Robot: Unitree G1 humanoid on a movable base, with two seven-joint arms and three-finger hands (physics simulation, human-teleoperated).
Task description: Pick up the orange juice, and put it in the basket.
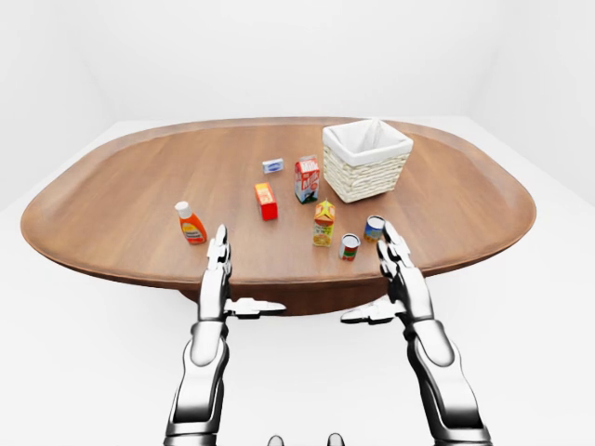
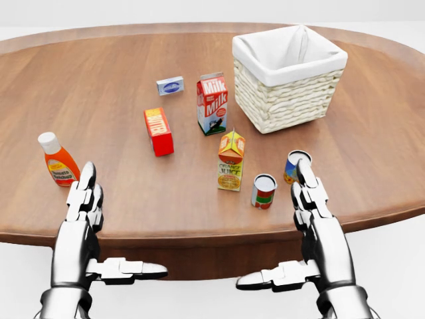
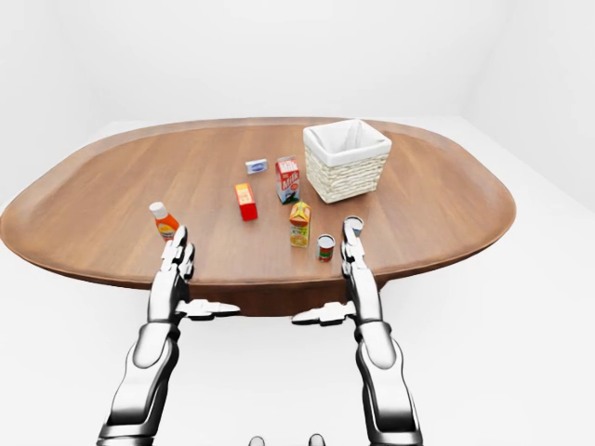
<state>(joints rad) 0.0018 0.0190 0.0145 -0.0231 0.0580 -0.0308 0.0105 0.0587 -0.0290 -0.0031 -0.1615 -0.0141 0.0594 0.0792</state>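
Wood-brown and oval, the worktop (image 2: 133, 193) carries a small spread of groceries, and the orange juice (image 2: 230, 161) carton serves best as the landmark. It stands upright near the middle of the head view, its peaked top orange and its lower label pale yellow, untouched by either hand.

Up and to the right of the juice sits the basket (image 2: 289, 100), woven of pale wicker with a white cloth lining, well apart from the carton. Straight above the juice stands a milk carton (image 2: 212, 104), red and white, also upright. Left of the milk, and up-left of the juice, a red box (image 2: 159, 131) stands on end, and higher still lies a small blue and white packet (image 2: 170, 85).

Just right of the juice, slightly lower in the view, stands a can with a red label (image 2: 263, 191). Farther right stands a second can with a blue label (image 2: 294, 165), partly hidden by a fingertip of the right robot hand (image 2: 311, 199). Far to the left of the juice, an orange sauce bottle (image 2: 58, 159) with a white cap stands near the worktop's edge.

Both hands hover over the near edge, below the juice in the view. The left robot hand (image 2: 85, 203) is released, fingers straight and thumb stuck out sideways, just beside the sauce bottle. The right one is likewise spread, grasping nothing.
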